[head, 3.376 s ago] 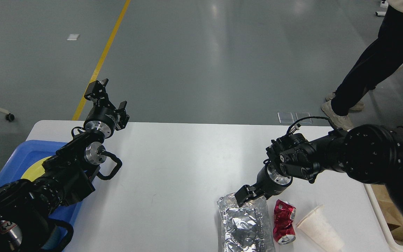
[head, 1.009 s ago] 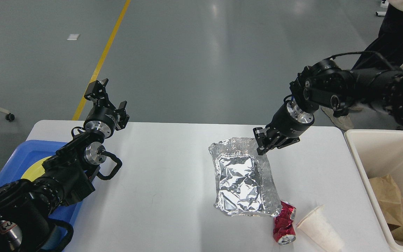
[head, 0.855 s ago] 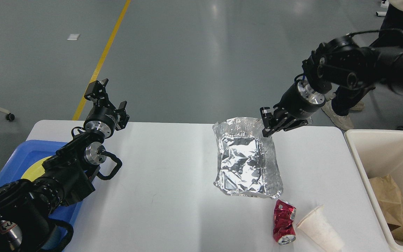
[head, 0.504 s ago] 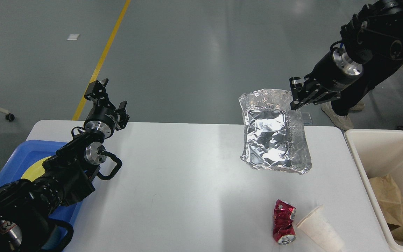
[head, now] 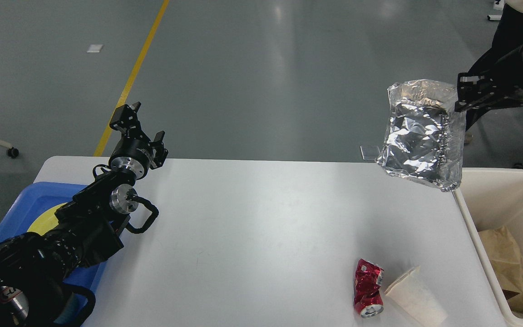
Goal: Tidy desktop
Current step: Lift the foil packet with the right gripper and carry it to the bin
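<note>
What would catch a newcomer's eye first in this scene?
The crumpled foil tray dangles in the air from the right gripper, above the desktop's far right corner, beside the cream bin. Near the front edge lie a crushed red can and a white paper cup.

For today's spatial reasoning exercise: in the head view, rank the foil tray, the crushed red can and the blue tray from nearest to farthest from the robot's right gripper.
1. Foil tray: held by the right gripper, hanging at the desktop's right edge.
2. Crushed red can: lying front right.
3. Blue tray: far left, under the left arm.
</note>
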